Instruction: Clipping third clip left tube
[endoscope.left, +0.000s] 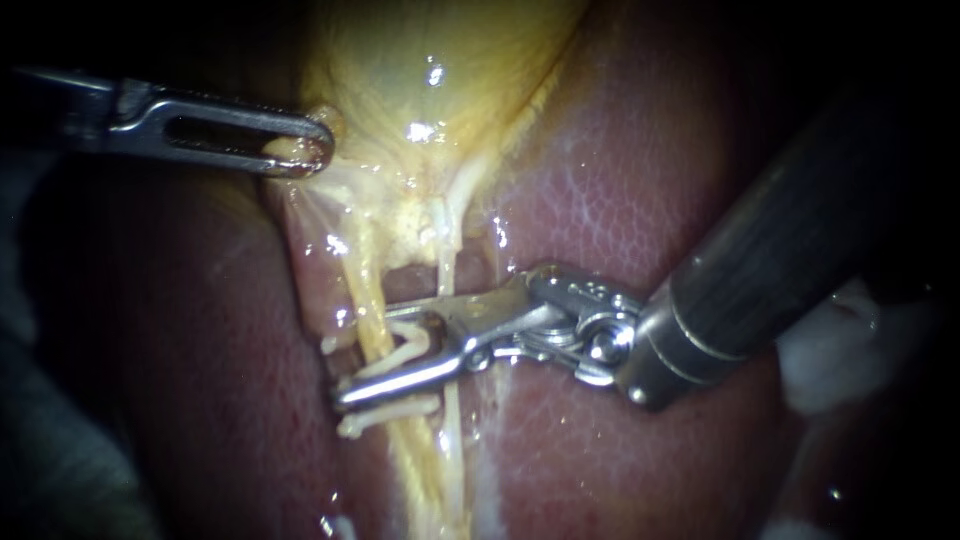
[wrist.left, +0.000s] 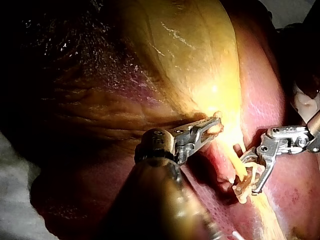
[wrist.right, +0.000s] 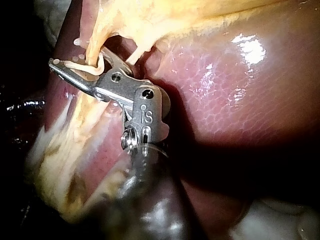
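My right instrument (endoscope.left: 365, 353) comes in from the right; its jaws straddle the left tube (endoscope.left: 368, 290) and press a white clip (endoscope.left: 412, 342) from both sides. Just below the lower jaw a second white clip (endoscope.left: 385, 412) sits across the same tube. In the right wrist view the jaws (wrist.right: 77, 57) hold the clip (wrist.right: 85, 64) looped round the tube (wrist.right: 94, 42). My left instrument (endoscope.left: 310, 152) is shut on a fold at the lower edge of the yellow gallbladder (endoscope.left: 430, 70), holding it up and to the left. The left wrist view shows the left instrument (wrist.left: 212, 126) gripping that fold.
The right tube (endoscope.left: 443, 250) runs close beside the left one, under the right instrument's upper jaw. Pink liver (endoscope.left: 600, 180) lies all around the tubes. A white gauze pad (endoscope.left: 830, 350) lies at the far right behind the right shaft.
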